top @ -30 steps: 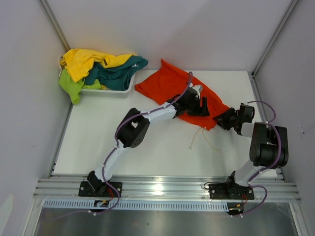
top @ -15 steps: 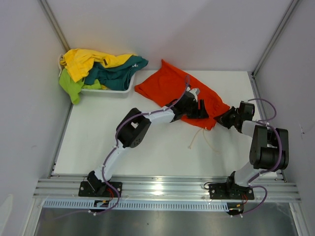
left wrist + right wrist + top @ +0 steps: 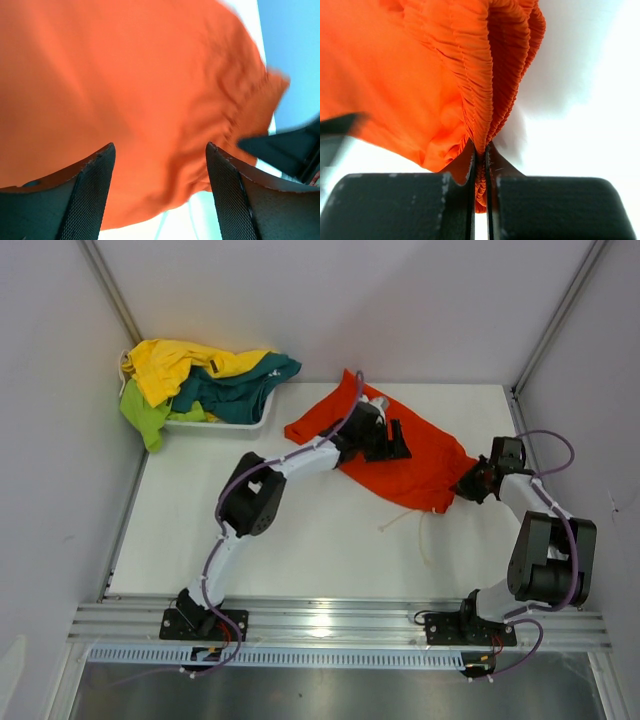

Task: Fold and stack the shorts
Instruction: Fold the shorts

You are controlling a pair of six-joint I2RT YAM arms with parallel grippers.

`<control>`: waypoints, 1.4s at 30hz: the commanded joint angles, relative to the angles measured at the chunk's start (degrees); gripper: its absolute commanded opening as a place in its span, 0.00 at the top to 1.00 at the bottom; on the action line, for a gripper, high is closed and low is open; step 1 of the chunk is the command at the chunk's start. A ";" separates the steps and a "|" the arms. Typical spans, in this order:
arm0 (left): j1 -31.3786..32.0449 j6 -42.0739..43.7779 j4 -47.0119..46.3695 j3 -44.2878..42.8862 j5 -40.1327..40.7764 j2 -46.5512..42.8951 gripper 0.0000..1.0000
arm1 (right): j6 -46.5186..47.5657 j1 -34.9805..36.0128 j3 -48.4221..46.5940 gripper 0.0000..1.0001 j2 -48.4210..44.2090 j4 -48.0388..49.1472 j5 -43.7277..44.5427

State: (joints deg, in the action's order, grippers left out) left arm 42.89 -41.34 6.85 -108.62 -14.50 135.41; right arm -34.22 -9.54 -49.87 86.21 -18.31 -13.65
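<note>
Orange shorts [image 3: 420, 465] lie unfolded on your table [image 3: 300, 540], right gripper [image 3: 480, 155] pinched on the waistband [image 3: 482, 95], left gripper [image 3: 159, 147] wide open over them; you've folded and stacked nothing, other shorts [image 3: 240, 390] heaped in the basket [image 3: 225, 425]

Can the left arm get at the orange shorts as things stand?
Probably yes: the left gripper hangs open right above the orange shorts, nothing between them. The right gripper pinches only one edge of them.
</note>
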 commanded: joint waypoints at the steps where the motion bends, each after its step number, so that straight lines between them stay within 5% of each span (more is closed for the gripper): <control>1: -5.80 3.72 2.91 1.20 2.81 -9.11 0.24 | 3.36 -0.65 -5.23 1.00 -3.50 -12.88 9.50; 10: -10.99 5.49 -7.98 4.02 -0.35 -6.75 0.24 | 2.84 1.71 -2.26 1.00 -11.67 -22.03 9.70; 16: -8.80 0.39 -21.60 10.52 -2.99 -7.79 0.24 | 1.52 4.88 -0.85 1.00 -16.07 -25.98 8.37; 24: -2.47 0.57 -24.77 14.65 -1.67 -9.55 0.24 | 0.29 6.64 -1.98 1.00 -21.17 -32.93 10.74; 32: 1.05 -5.41 -37.41 20.89 -0.44 -8.41 0.24 | 1.69 7.34 -2.34 1.00 -22.93 -35.75 9.87; 42: 4.04 -8.23 -45.78 31.18 8.61 -8.07 0.24 | 4.60 7.26 -11.04 1.00 -21.35 -39.97 10.57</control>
State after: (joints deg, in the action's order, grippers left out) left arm 46.00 -48.03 -32.45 -79.88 -10.28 128.68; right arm -31.57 -2.48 -56.69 64.93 -56.47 -3.79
